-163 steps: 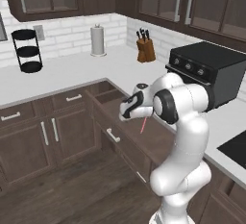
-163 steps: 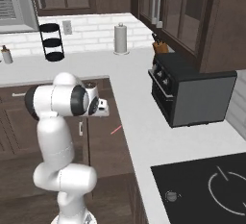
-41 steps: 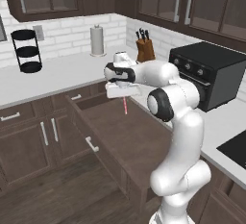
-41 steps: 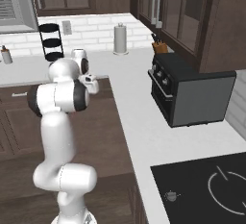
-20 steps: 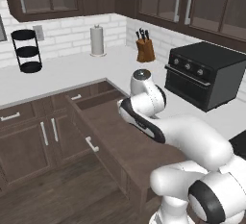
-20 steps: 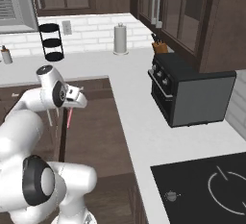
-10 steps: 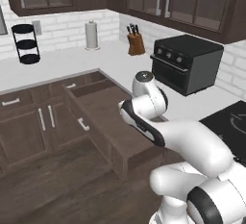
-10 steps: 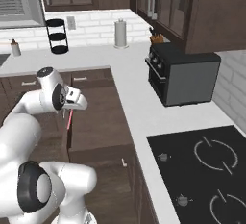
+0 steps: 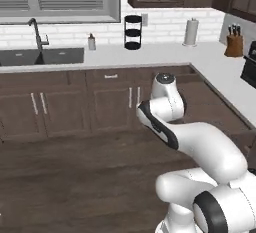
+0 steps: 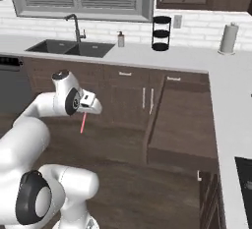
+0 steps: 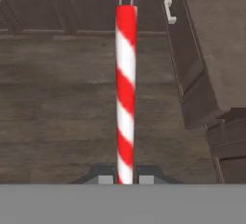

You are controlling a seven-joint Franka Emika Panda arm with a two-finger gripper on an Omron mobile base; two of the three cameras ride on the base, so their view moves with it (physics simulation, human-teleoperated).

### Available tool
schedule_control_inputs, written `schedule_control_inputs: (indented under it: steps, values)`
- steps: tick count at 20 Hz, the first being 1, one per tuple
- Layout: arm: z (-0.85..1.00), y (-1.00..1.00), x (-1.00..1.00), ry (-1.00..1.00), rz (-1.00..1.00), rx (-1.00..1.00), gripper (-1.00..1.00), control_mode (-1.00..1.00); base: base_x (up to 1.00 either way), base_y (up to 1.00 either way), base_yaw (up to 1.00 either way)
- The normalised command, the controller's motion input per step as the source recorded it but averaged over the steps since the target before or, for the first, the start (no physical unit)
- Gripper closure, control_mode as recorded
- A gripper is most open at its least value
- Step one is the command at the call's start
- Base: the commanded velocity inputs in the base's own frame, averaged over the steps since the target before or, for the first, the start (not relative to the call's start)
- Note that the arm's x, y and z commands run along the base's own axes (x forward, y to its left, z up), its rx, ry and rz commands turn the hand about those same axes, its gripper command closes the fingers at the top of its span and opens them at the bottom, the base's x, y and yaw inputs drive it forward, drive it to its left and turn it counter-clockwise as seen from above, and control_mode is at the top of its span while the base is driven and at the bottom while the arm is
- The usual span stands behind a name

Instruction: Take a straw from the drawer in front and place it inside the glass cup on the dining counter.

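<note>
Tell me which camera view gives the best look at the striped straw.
The hand view: the straw runs up the middle, stripes clear, its lower end between the pincer tips. The right base view shows it as a thin red sliver hanging below the pincer.

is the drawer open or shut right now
Open. In the right base view the drawer juts out from the cabinet run below the counter, and the straw is out of it, clamped in the gripper.

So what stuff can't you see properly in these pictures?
- Straw: its held end is hidden between the pincer fingertips, hand view.
- Drawer: cut off by the picture's edge, hand view.
- Pincer: blocked by the arm, left base view.
</note>
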Motion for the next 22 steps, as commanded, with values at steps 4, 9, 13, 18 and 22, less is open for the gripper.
schedule_control_inputs:
  steps: [4,9,13,18,22]
  values:
    - [0.0,0.0,0.0,0.0,0.0,0.0,1.0,1.0,-0.15,0.53,0.89]
    - [0.0,0.0,0.0,0.0,0.0,0.0,1.0,1.0,-0.02,0.46,0.85]
    - [0.0,0.0,0.0,0.0,0.0,0.0,1.0,1.0,0.0,0.34,0.77]
    - [0.0,0.0,0.0,0.0,0.0,0.0,1.0,1.0,0.0,0.23,0.7]
    - [0.0,0.0,0.0,0.0,0.0,0.0,1.0,1.0,-0.09,0.45,0.68]
